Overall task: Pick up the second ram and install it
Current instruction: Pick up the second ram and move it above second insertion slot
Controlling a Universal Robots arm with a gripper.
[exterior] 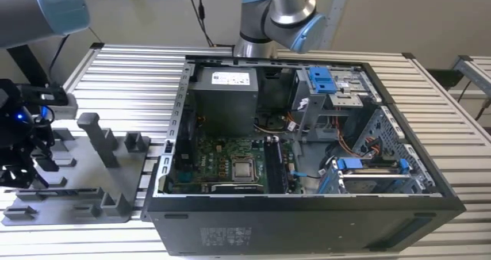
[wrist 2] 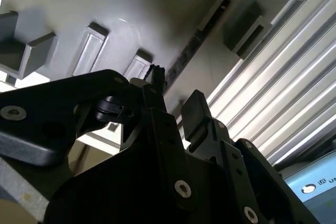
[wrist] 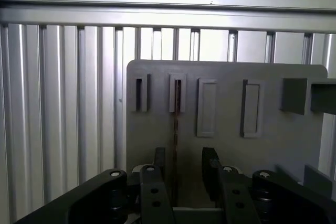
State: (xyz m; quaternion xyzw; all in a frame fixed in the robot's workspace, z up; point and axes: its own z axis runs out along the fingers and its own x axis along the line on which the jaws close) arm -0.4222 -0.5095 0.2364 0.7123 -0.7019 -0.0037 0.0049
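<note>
The second ram (wrist: pixel 176 129) is a thin dark strip standing on edge in a slot of the grey fixture plate (wrist: pixel 226 77). In the second wrist view the ram (wrist 2: pixel 190 51) runs diagonally away from the fingertips. My gripper (wrist: pixel 184 163) is open and straddles the near end of the strip, which lies closer to one finger (wrist: pixel 159 161) than to the other. In the exterior view my gripper (exterior: pixel 29 168) hangs over the fixture plate (exterior: pixel 77 205) at the view's left, well apart from the open computer case (exterior: pixel 307 145). The motherboard's long black slots (exterior: pixel 276 168) lie beside the silver processor (exterior: pixel 244 169).
Upright grey posts (exterior: pixel 96 136) and blocks rise from the fixture close to my gripper. A ribbed metal table (exterior: pixel 130 81) carries everything. Inside the case are a power supply (exterior: pixel 224 99), blue drive clips (exterior: pixel 321 79) and loose cables. The arm's base (exterior: pixel 268 24) stands behind the case.
</note>
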